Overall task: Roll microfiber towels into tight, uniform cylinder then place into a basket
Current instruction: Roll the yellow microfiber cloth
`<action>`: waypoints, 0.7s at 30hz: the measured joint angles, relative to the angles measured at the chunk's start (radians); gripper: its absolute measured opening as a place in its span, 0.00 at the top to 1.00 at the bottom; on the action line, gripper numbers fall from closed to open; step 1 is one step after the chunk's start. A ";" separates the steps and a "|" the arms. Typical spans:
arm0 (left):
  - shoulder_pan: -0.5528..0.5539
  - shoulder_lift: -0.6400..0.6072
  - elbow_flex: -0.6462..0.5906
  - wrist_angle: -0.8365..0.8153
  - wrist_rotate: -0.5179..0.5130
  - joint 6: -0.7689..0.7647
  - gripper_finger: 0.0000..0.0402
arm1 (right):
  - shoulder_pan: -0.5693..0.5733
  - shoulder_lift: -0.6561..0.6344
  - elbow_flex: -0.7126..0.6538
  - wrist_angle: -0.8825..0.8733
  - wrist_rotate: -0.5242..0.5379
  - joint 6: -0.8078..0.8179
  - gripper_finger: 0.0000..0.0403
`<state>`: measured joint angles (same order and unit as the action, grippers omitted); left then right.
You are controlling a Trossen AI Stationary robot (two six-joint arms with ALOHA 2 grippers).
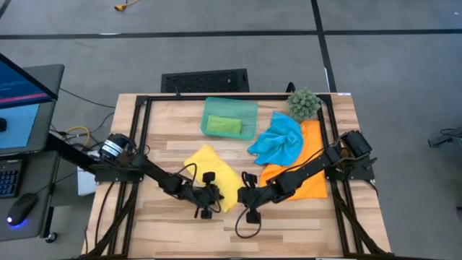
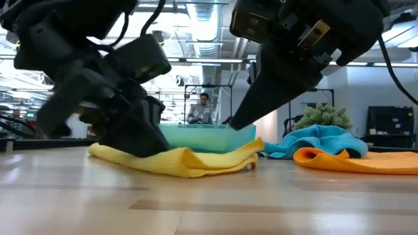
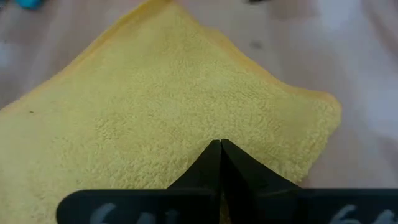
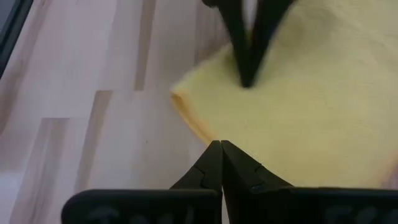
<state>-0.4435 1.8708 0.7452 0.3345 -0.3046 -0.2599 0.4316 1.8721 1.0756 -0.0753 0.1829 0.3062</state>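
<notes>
— Where was the yellow towel (image 1: 209, 167)?
— On the bench (image 1: 289, 224), between my hands. The left hand (image 1: 214, 195) pressed it with fingers together; the right hand (image 1: 244, 193), fingers together too, sat at its edge.

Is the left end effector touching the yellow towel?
Touching: the left wrist view shows the shut left end effector tips pressed into the yellow towel.

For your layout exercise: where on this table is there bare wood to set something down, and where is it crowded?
Bare: the table front strip and the left side beside the yellow towel. Crowded: the basket, blue towel and orange towel fill the right.
</notes>
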 joint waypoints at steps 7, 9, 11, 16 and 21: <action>-0.019 -0.093 0.000 -0.219 0.154 0.039 1.00 | -0.002 0.000 0.000 0.000 0.000 0.000 0.93; -0.030 -0.127 -0.001 -0.298 0.169 0.057 1.00 | -0.002 0.000 0.000 0.000 0.000 0.000 0.94; -0.044 -0.165 -0.002 -0.378 0.172 0.082 1.00 | -0.002 0.000 0.000 0.000 0.000 0.000 0.94; -0.084 -0.239 0.035 -0.687 0.198 0.089 1.00 | -0.002 0.000 0.000 0.001 0.000 0.000 0.94; -0.110 -0.247 0.122 -0.965 0.196 -0.007 1.00 | -0.002 0.000 0.000 0.004 0.000 0.000 0.93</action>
<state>-0.5532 1.6234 0.8672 -0.6310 -0.1088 -0.2672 0.4294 1.8721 1.0752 -0.0711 0.1833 0.3061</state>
